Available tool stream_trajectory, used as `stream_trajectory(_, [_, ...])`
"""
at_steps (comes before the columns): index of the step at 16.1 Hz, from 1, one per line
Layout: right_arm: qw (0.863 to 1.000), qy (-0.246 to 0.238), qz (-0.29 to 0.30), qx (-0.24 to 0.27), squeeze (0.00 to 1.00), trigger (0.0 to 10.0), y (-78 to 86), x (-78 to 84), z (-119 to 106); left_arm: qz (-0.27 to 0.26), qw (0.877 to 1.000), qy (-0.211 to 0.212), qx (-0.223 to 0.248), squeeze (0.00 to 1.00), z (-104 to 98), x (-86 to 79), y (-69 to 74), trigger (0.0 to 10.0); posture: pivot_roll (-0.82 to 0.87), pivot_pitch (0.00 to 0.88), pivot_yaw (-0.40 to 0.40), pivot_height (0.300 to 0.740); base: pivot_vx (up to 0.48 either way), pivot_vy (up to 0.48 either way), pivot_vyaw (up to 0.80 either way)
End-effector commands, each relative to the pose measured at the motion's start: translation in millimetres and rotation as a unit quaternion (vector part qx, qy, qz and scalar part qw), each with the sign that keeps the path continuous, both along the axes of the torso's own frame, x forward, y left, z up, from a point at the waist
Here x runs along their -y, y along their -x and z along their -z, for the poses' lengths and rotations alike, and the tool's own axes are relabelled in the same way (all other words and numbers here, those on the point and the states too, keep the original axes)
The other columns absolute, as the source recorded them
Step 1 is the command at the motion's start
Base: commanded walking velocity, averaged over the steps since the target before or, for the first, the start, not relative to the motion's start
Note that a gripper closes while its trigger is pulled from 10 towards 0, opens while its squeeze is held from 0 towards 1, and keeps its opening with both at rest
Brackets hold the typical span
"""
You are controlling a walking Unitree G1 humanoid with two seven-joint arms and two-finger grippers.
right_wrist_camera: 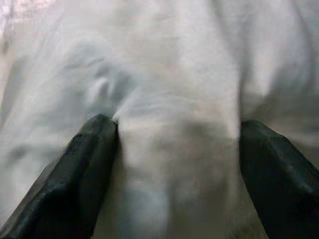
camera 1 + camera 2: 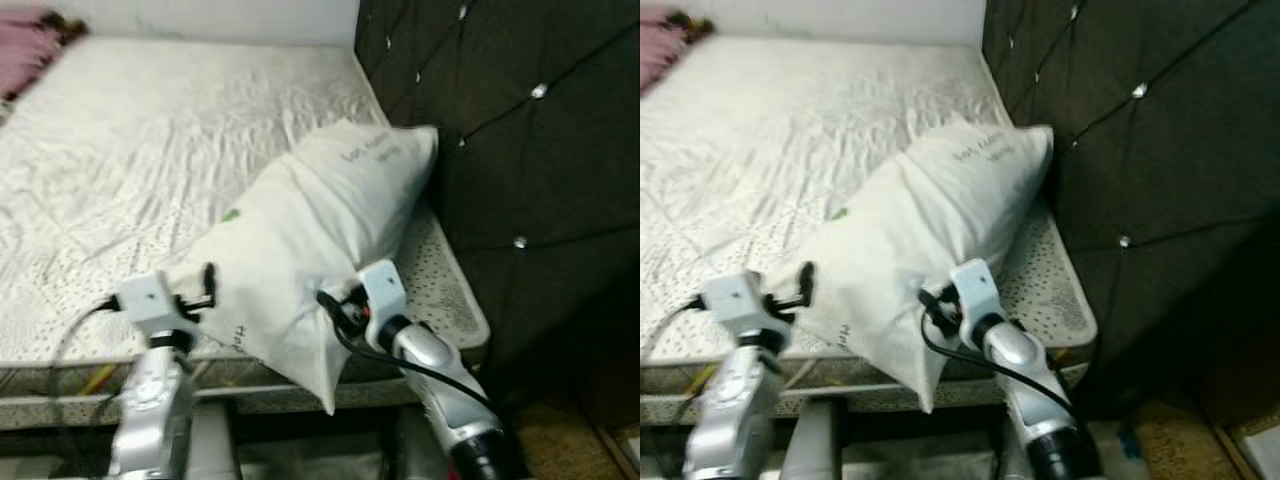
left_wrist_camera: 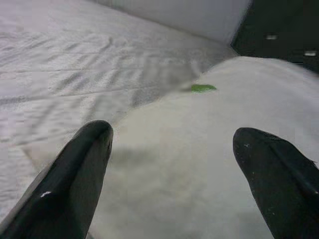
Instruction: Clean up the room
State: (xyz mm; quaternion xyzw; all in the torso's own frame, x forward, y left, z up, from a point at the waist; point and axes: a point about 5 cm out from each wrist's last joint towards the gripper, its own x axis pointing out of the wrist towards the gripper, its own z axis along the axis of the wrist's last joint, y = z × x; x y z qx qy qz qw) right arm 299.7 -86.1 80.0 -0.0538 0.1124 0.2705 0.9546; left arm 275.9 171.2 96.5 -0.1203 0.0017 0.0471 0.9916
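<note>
At the far left corner of the bed a pink striped cloth [image 2: 30, 45] is cut off by the picture's edge and too blurred to identify. The white wrinkled mattress [image 2: 150, 150] runs across to the dark tufted headboard with shiny buttons [image 2: 530, 150] on the right; its dotted side panel shows along the near edge.

The left tool [image 2: 208, 285] sits at the near left side of the large white plump pillow with dark printed lettering and a small green mark [image 2: 310, 240], its black fingers [image 3: 75, 174] spread apart, with the pillow's surface between and beyond them; whether they touch the fabric cannot be told.

The pillow lies slanted on the near right corner of the mattress, its upper end against the headboard and its lower pointed corner hanging over the bed's edge. The lettering near the top is too small and blurred to read.

The right tool [image 2: 335, 305] is at the pillow's lower right side, its fingers [image 1: 84, 169] spread wide and pressed into the white fabric, which bulges and creases between them. Its fingers are partly hidden behind the tool itself in the head views.
</note>
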Motion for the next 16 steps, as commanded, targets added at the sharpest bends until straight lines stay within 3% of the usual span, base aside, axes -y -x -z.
stream_trajectory(1, [1.0,0.016,-0.005,-0.013,0.0,10.0,2.8,1.9,7,0.007,1.0,-0.008,0.008,0.0,-6,2.8,-3.1,10.0,0.02,0.073,-0.061,0.546,0.0,0.0,0.0])
stream_trajectory(4, [1.0,0.001,0.002,-0.018,0.0,10.0,2.2,1.4,7,0.006,1.0,-0.009,0.006,0.0,-5,2.5,-3.4,10.0,0.02,0.073,-0.061,0.546,0.0,0.0,0.23])
stream_trajectory(9, [0.999,0.017,0.008,-0.029,0.0,10.0,1.1,4.0,1,0.005,1.0,-0.013,-0.001,0.0,-3,1.8,-1.6,10.0,0.02,0.075,-0.06,0.546,0.0,0.0,0.0])
stream_trajectory(13, [0.997,0.004,-0.036,-0.068,0.0,10.0,8.6,-3.7,1,0.005,1.0,-0.013,-0.005,0.0,-1,1.5,-1.6,10.0,0.02,0.076,-0.059,0.546,0.0,0.0,0.0])
stream_trajectory(14, [0.995,-0.01,-0.056,-0.078,0.0,0.0,11.8,-12.0,-1,0.005,1.0,-0.012,-0.005,0.0,-1,2.4,-1.6,10.0,0.02,0.073,-0.062,0.546,0.0,0.0,0.0])
stream_trajectory(16, [0.994,-0.022,-0.061,-0.09,0.0,0.0,13.3,-18.3,-5,0.004,1.0,-0.012,-0.006,0.0,-1,1.8,-1.1,10.0,0.02,0.073,-0.063,0.546,0.0,0.0,0.0])
